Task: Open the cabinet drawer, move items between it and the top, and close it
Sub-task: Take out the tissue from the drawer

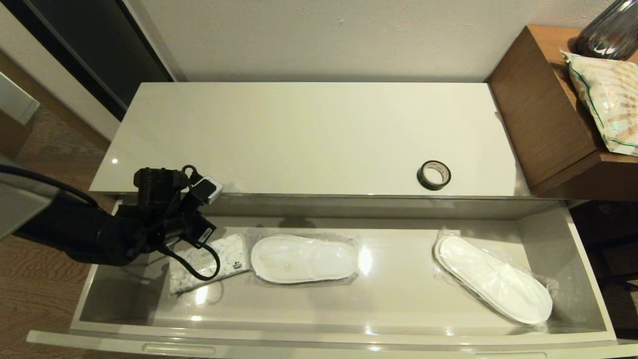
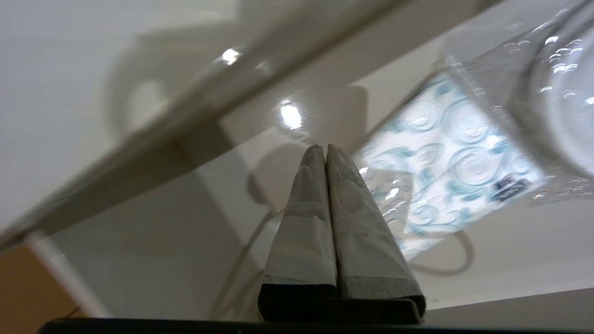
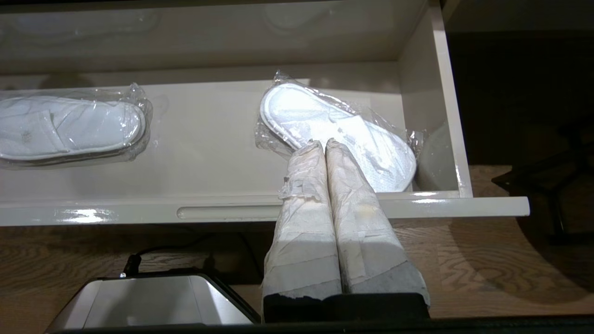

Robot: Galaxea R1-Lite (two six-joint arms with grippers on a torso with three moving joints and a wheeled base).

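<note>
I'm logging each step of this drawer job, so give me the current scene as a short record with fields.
drawer: cabinet drawer pulled open
on top: black tape roll on the cabinet top
in drawer: tissue pack at its left end, two wrapped white slippers
left gripper: shut, empty, over the drawer beside the tissue pack
right gripper: shut, empty, in front of the drawer

I see the top [image 1: 299,134] of the cabinet with one black tape roll [image 1: 433,175] lying near its right front edge. Below, the open drawer [image 1: 398,299] holds a tissue pack [image 1: 227,257] and two wrapped white slippers [image 1: 304,259] — one in the middle, one on the right.
</note>
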